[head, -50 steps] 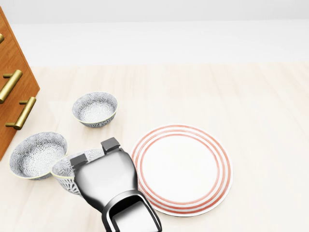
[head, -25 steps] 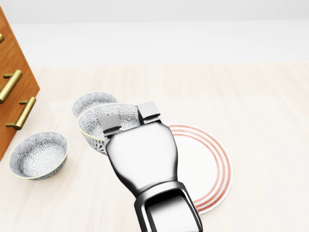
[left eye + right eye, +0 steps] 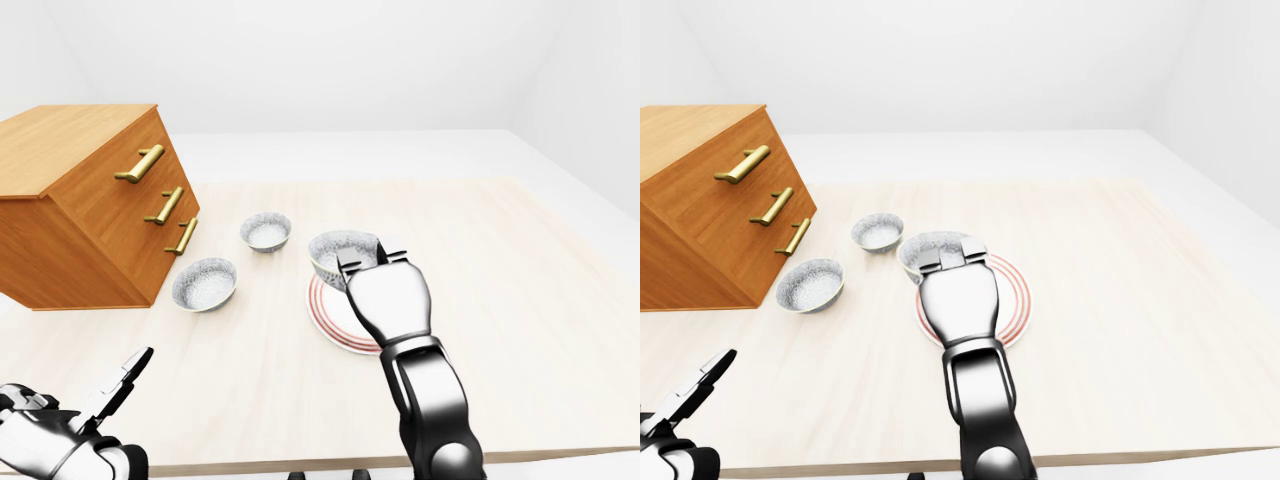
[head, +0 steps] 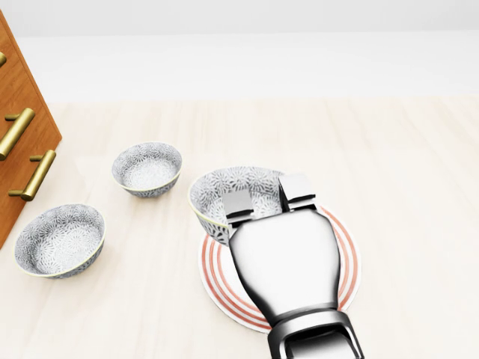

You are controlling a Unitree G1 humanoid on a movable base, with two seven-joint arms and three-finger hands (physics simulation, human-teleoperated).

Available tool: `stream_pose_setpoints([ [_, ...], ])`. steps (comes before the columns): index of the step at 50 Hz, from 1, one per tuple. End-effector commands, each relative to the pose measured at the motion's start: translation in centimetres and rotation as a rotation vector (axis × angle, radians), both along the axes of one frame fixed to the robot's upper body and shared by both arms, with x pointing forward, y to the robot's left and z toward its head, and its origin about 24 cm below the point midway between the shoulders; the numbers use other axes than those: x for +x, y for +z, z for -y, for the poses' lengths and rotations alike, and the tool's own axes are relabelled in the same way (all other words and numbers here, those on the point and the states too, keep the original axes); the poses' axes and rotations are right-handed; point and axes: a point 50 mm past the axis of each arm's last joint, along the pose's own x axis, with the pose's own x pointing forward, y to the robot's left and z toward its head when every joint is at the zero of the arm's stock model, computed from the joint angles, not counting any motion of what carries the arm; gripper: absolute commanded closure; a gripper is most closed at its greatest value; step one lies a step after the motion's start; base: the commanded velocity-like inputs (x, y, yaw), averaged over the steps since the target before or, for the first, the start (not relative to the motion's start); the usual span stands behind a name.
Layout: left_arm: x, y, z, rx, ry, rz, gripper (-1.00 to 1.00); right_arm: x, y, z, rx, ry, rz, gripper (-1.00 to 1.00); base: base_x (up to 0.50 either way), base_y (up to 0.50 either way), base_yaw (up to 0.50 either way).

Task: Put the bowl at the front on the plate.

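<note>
The glossy chrome right robot hand (image 4: pixel 267 196) is clamped over the rim of the round, grey floral-patterned ceramic bowl (image 4: pixel 217 196). The bowl now sits over the upper-left edge of the flat white plate with red rings (image 4: pixel 347 258) on the pale wood-grain table (image 4: pixel 404 164); half a second ago it was further left in the head view, beside the far patterned bowl (image 4: pixel 147 168). That one and the near-left patterned bowl (image 4: pixel 60 239) haven't budged by the brass-handled wooden drawer chest (image 3: pixel 90 200). The left robot hand (image 3: pixel 95 415) waits low, fingers spread apart.
</note>
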Motion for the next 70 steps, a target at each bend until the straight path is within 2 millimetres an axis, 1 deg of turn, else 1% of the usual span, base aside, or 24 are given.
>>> stream_pose_setpoints([
  [1,0.0,0.1,0.0,0.002,0.001,0.000,-1.00,-0.6,-0.6,1.5,-0.048,-0.041,0.058,1.00,0.00,0.00,0.00],
  [3,-0.1,0.4,0.0,0.010,0.001,0.010,-1.00,-0.7,-0.4,1.5,-0.048,-0.042,0.086,1.00,0.00,0.00,0.00],
  [4,-0.1,0.1,0.0,0.004,0.000,0.001,-1.00,-0.7,-0.5,1.6,-0.038,-0.035,0.098,1.00,0.00,0.00,0.00],
  [5,-0.1,0.2,0.0,0.007,0.000,0.004,-1.00,-0.8,-0.3,1.6,-0.027,-0.033,0.117,1.00,0.00,0.00,0.00],
  [9,-0.1,0.0,0.0,0.003,-0.001,-0.002,-1.00,-1.0,-0.5,1.7,-0.014,-0.019,0.150,1.00,0.00,0.00,0.00],
  [13,0.1,-0.1,0.0,0.001,-0.002,-0.006,-1.00,-1.0,-0.4,1.8,-0.040,-0.026,0.187,1.00,0.00,0.00,0.00],
  [14,0.2,-0.4,0.0,-0.007,-0.004,-0.017,-1.00,-1.0,-0.5,1.8,-0.037,-0.022,0.193,1.00,0.00,0.00,0.00],
  [20,0.1,-0.1,0.0,0.004,-0.003,-0.010,-1.00,-0.6,-1.3,2.0,-0.050,-0.018,0.225,1.00,0.00,0.00,0.00],
  [22,0.1,-0.1,0.0,0.004,-0.002,-0.010,-1.00,-0.5,-1.4,2.0,-0.046,-0.016,0.226,1.00,0.00,0.00,0.00],
  [23,0.0,0.0,0.1,0.008,-0.002,-0.006,-1.00,-0.2,-2.0,2.1,-0.039,-0.010,0.226,1.00,0.00,0.00,0.00],
  [25,0.1,0.0,0.1,0.007,-0.003,-0.010,-1.00,-0.1,-2.1,2.0,-0.037,-0.008,0.221,1.00,0.00,0.00,0.00],
  [26,0.3,-0.4,0.0,-0.003,-0.003,-0.021,-1.00,-0.1,-2.2,2.0,-0.031,-0.001,0.223,1.00,0.00,0.00,0.00],
  [27,0.2,-0.3,0.0,0.001,-0.001,-0.015,-1.00,0.0,-2.4,1.9,-0.028,0.002,0.216,1.00,0.00,0.00,0.00],
  [28,0.2,-0.2,0.1,0.002,-0.002,-0.014,-1.00,0.2,-3.0,1.7,0.013,0.029,0.189,1.00,0.00,0.00,0.00],
  [29,0.2,-0.3,0.1,0.001,-0.002,-0.016,-1.00,0.2,-3.2,1.6,0.016,0.036,0.178,1.00,0.00,0.00,0.00],
  [52,0.2,-0.3,0.1,0.001,-0.002,-0.016,-1.00,0.2,-3.2,1.5,0.014,0.042,0.177,1.00,0.00,0.00,0.00],
  [54,0.3,-0.3,0.1,0.001,-0.003,-0.019,-1.00,0.2,-3.6,1.6,0.012,0.039,0.169,1.00,0.00,0.00,0.00],
  [58,0.2,-0.1,0.1,0.008,-0.002,-0.011,-1.00,0.0,-4.1,2.0,-0.014,0.027,0.167,1.00,0.00,0.00,0.00],
  [59,0.0,0.4,0.1,0.019,0.001,0.006,-1.00,-0.1,-4.1,2.2,-0.040,0.021,0.185,1.00,0.00,0.00,0.00],
  [60,0.0,0.3,0.1,0.016,0.001,0.001,-1.00,-0.3,-3.9,2.2,-0.056,0.017,0.205,1.00,0.00,0.00,0.00],
  [64,0.0,0.3,0.1,0.017,0.000,0.001,-1.00,-0.7,-4.1,2.4,-0.090,0.004,0.211,1.00,0.00,0.00,0.00],
  [68,-0.1,0.5,0.1,0.020,0.002,0.008,-1.00,-0.6,-4.6,2.4,-0.128,0.001,0.202,1.00,0.00,0.00,0.00],
  [70,0.0,0.3,0.0,0.014,0.002,0.003,-1.00,-0.5,-4.8,2.3,-0.140,0.002,0.200,1.00,0.00,0.00,0.00],
])
